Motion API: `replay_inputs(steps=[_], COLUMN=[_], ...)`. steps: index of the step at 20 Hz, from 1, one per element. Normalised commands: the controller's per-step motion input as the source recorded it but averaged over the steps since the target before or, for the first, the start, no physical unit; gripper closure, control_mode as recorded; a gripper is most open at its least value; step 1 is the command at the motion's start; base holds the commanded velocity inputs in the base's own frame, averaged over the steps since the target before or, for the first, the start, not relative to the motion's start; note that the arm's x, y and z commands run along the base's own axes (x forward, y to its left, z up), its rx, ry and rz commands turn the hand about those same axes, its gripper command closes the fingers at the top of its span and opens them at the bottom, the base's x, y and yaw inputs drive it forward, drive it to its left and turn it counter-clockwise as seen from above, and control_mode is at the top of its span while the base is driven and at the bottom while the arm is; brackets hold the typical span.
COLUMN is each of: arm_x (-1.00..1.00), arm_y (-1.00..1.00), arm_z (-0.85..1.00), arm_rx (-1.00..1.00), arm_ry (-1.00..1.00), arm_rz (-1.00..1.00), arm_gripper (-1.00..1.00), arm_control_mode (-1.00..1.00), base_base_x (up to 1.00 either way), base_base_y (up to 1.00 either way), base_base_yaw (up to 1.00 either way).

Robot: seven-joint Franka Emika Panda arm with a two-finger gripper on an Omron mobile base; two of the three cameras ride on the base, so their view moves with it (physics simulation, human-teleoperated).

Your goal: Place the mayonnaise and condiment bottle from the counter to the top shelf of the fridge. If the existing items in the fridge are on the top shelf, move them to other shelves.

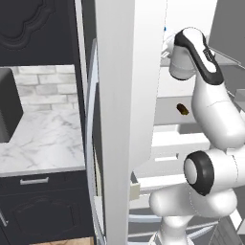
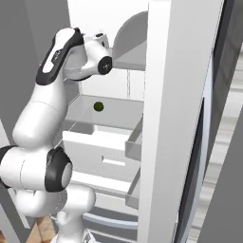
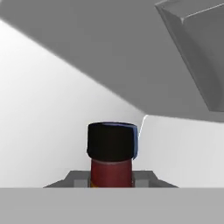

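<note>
Gripper clamped on bottle, upright, black cap up, inside fridge; small brown item lies on a lower shelf

Left base view: from behind and left of the arm, facing forward past the open fridge door edge, with the counter off to the left. Right base view: from behind and right, facing the same fridge interior and arm. Hand view: very near, along the gripper, close behind the condiment bottle, facing white inner walls.
</note>
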Motion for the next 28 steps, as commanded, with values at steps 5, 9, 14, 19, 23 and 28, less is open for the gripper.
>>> replay_inputs(steps=[5, 9, 14, 19, 23, 28], arm_x=[0.55, 0.57, 0.49, 0.48, 0.42, 0.31], arm_y=[-0.19, -0.02, -0.02, 0.0, -0.05, -0.11], arm_z=[-0.05, -0.01, -0.16, -0.18, -0.22, -0.34], arm_rx=[0.0, 0.0, 0.0, 0.0, 0.0, 0.0], arm_ry=[0.12, 0.1, 0.1, 0.09, 0.09, 0.1], arm_rz=[-0.07, -0.07, -0.08, -0.08, -0.11, -0.13], arm_gripper=[1.0, 1.0, 1.0, 1.0, 1.0, 1.0], arm_control_mode=[-1.0, -1.0, -1.0, -1.0, -1.0, -1.0], base_base_x=[0.0, 0.0, 0.0, 0.0, 0.0, 0.0], base_base_y=[0.0, 0.0, 0.0, 0.0, 0.0, 0.0], base_base_yaw=[0.0, 0.0, 0.0, 0.0, 0.0, 0.0])
